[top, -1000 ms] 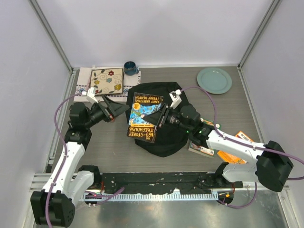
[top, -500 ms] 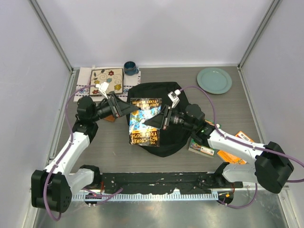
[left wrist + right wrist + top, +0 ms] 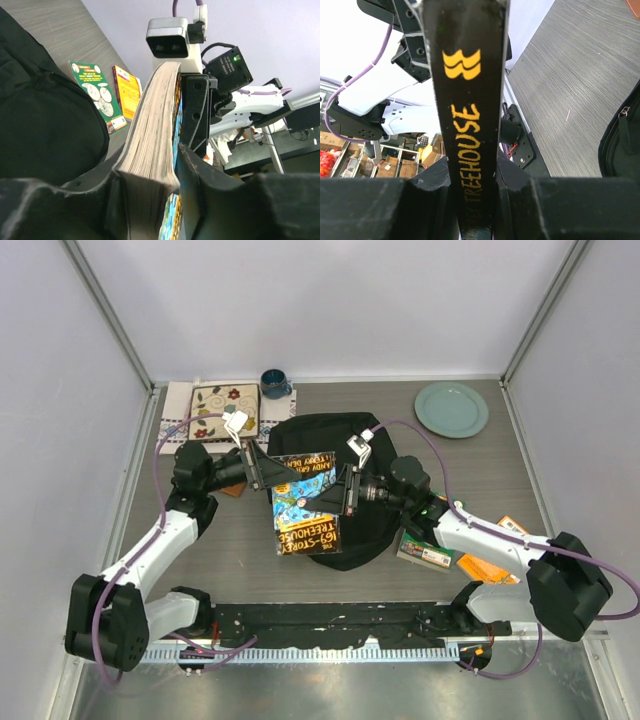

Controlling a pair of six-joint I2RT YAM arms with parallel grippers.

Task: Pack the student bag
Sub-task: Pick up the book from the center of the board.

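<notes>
Early stage: bag [image 3: 335,435] lies mid-counter [image 3: 480,475], no opening visible. Book [image 3: 305,512] held above it w/ both arms: R pincer [image 3: 338,492] clamped on spine side, L pincer [image 3: 268,472] closed round page edge. Left to do: book in, prob. booklets [image 3: 424,553] too.

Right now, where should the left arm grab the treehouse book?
By its open page edge, coming from the left. The book is held up over the student bag and the right gripper clamps its spine, so the page edge faces the left gripper, thin enough to fit between its fingers.
</notes>
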